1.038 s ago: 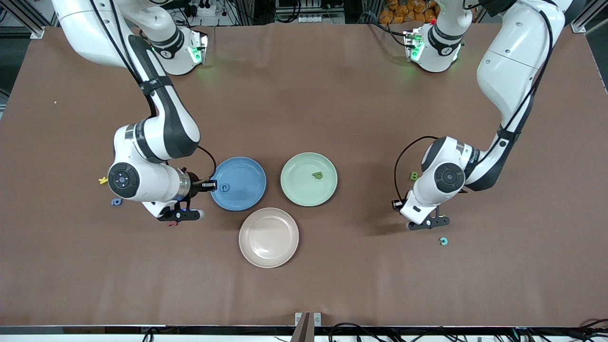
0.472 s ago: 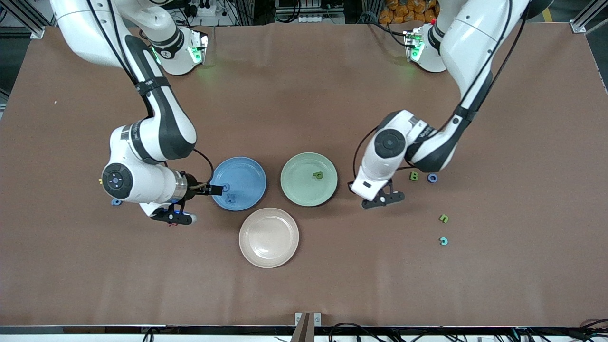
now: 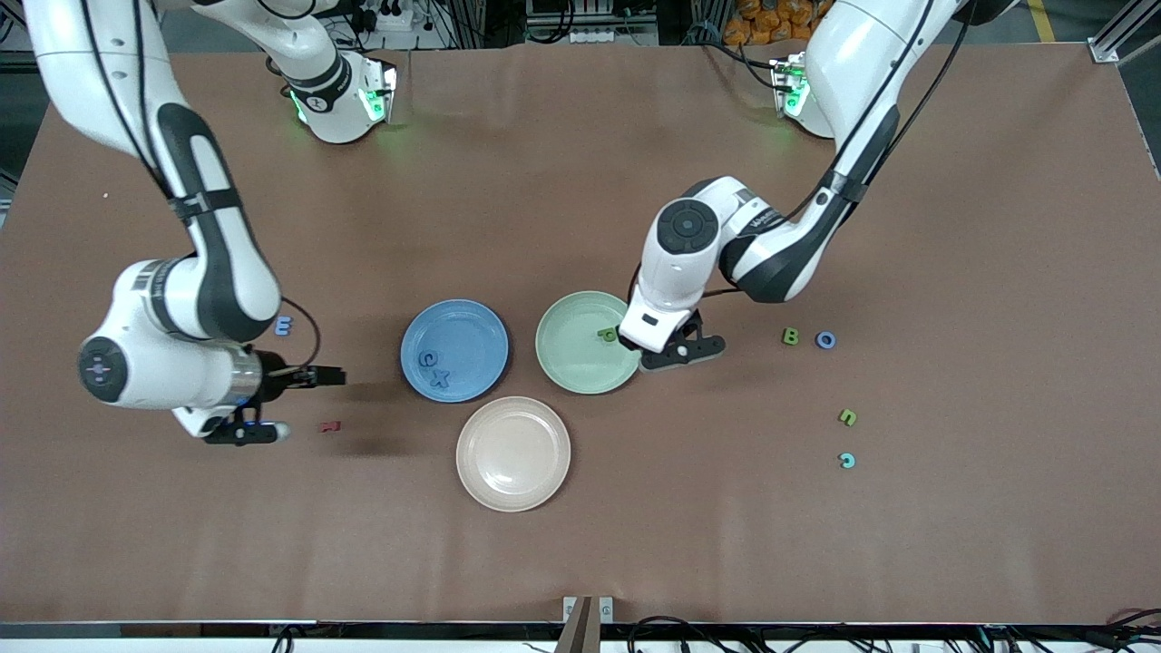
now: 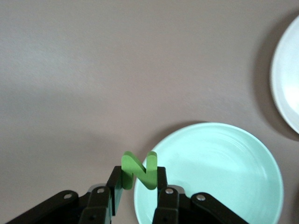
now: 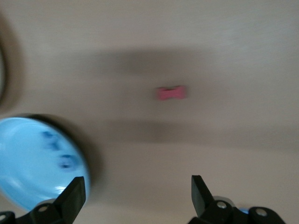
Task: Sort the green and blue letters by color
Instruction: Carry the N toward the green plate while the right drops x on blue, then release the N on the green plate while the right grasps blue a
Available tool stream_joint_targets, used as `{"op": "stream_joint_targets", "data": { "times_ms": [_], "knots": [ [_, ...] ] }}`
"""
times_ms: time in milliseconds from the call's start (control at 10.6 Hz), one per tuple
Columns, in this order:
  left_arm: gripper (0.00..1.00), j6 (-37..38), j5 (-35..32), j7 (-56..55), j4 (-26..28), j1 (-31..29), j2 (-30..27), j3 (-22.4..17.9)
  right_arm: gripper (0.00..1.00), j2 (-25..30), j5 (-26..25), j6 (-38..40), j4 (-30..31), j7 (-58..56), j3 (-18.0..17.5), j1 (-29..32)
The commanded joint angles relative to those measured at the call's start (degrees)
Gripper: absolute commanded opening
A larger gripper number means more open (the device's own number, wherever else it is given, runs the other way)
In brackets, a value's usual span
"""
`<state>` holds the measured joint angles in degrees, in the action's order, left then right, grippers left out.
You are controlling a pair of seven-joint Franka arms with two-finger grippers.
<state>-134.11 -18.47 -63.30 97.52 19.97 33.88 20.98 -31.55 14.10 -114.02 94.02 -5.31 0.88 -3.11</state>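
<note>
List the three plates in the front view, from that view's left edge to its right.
Blue plate → beige plate → green plate.

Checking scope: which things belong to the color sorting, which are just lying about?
Job: blue plate, C, X; green plate, P; left gripper over it holding N; E, B, O, green letter; open right gripper near red letter.
Lying about: beige plate, red letter, teal letter.
</note>
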Motion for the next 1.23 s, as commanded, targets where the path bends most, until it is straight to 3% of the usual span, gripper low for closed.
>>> {"op": "stream_joint_targets", "data": {
  "times_ms": [0,94,283,660,1132],
  "knots": [
    [0.00,1.0,-1.0,-5.2,-0.6,2.6,-0.7,-0.5,1.00,0.3,-9.8,-3.1,2.8,-6.1,-0.7,5.6],
    [0.00,1.0,-1.0,-7.1,-0.6,3.6,-0.7,-0.5,1.00,0.2,-13.1,-4.3,3.3,-9.9,-0.7,7.9],
    [0.00,1.0,-0.9,-11.4,-2.1,5.2,-0.1,-0.5,1.00,0.5,-13.9,-10.9,6.5,-21.5,-0.7,12.7],
    [0.00,1.0,-1.1,-16.2,-4.2,8.5,2.5,-0.5,1.00,4.2,-13.8,-29.5,21.6,-27.5,-0.7,17.1],
    [0.00,-1.9,-1.7,-15.7,-7.3,10.7,7.5,-1.2,1.00,3.6,-13.1,-32.9,23.1,-23.9,-0.8,16.8]
  ]
}}
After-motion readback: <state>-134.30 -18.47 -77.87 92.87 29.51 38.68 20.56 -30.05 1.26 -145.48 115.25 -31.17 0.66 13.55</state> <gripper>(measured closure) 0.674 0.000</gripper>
